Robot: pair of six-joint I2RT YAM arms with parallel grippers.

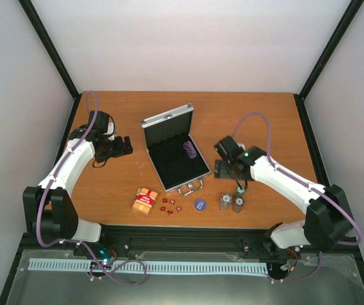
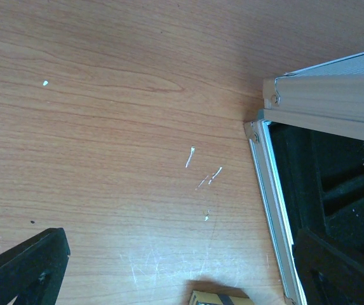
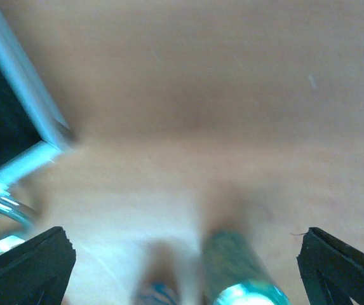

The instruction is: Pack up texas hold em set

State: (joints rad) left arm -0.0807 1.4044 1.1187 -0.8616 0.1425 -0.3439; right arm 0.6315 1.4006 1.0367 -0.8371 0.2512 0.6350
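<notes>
Chip stacks (image 1: pixel 225 202) near right gripper (image 1: pixel 223 170) (wide, empty); left gripper (image 1: pixel 126 146) wide too.

I'm working in a robotics lab test cell: my left arm (image 1: pixel 74 160) and right arm (image 1: pixel 286 179) are bolted to a black rail (image 1: pixel 182 240) at the near edge of a wooden tabletop (image 1: pixel 258 111), boxed in by plain white panels (image 1: pixel 188 44) on black frame posts (image 1: pixel 48 44)

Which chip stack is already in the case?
The purple stack, inside the open case; the other three stacks stand on the table outside it.
</notes>
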